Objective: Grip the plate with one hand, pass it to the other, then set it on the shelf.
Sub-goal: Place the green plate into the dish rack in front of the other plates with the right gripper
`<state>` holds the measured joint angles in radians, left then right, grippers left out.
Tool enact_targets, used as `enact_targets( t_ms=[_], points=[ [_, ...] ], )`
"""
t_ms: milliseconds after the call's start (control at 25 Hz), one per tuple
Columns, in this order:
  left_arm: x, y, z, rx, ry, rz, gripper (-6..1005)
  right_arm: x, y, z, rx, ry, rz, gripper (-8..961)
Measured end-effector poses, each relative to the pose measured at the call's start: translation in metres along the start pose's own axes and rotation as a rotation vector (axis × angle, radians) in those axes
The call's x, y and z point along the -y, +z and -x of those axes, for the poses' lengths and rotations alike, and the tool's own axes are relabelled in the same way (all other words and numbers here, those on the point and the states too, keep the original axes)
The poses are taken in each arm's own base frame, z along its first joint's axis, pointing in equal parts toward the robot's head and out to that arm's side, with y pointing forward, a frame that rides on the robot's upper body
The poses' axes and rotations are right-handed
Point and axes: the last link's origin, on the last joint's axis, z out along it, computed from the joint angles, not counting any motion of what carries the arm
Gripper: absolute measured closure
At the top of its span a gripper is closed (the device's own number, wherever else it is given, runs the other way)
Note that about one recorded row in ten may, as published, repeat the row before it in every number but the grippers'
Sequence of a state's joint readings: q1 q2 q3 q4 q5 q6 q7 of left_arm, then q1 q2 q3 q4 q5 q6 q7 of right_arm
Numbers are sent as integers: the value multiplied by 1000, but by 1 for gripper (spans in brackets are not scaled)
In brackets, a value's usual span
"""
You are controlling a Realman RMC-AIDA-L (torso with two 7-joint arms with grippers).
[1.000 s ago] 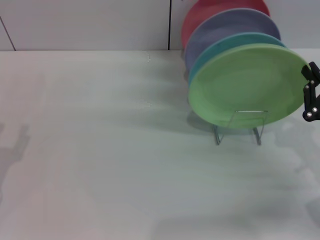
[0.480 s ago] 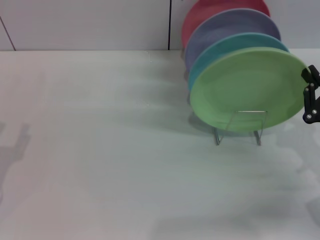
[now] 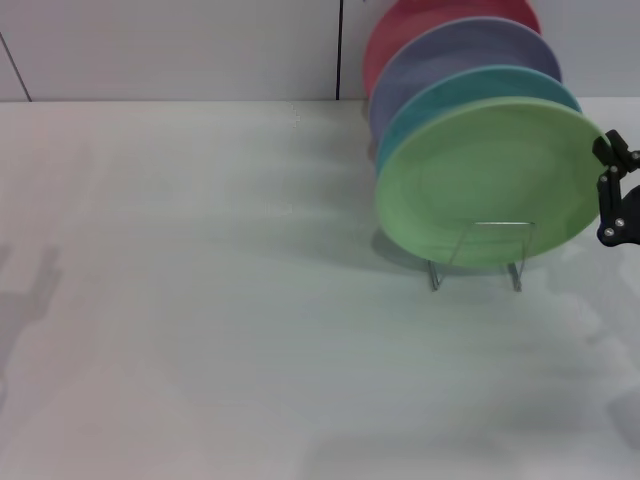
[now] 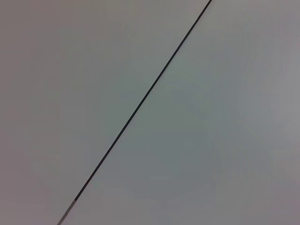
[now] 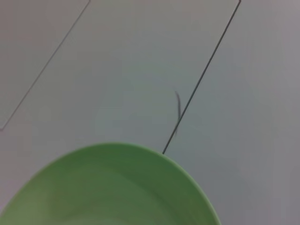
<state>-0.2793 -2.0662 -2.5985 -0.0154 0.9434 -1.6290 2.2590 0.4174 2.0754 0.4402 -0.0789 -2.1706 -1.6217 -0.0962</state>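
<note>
**Head view: green plate racked, right gripper at its rim**

The plate (image 3: pixel 490 180) stands upright, frontmost in the shelf (image 3: pixel 478 262). The right gripper (image 3: pixel 612 190) sits against its right edge; finger state cannot be told. It should release cleanly, without tipping the plate.

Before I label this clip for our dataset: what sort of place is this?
Probably a lab or test bench set up as a kitchen drying spot: a bare white table against plain wall panels, with coloured plates, the green plate in front, standing in a wire rack. The right pincer is at that plate's edge.
</note>
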Motion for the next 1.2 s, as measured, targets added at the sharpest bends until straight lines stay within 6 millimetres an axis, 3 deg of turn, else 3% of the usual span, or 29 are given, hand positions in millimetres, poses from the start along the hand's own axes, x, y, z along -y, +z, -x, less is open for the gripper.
enact_targets(
  t_ms=[1200],
  points=[
    [0, 1, -1, -2, -9, 3, 257, 2, 3, 2, 19, -70, 49, 935]
  ],
)
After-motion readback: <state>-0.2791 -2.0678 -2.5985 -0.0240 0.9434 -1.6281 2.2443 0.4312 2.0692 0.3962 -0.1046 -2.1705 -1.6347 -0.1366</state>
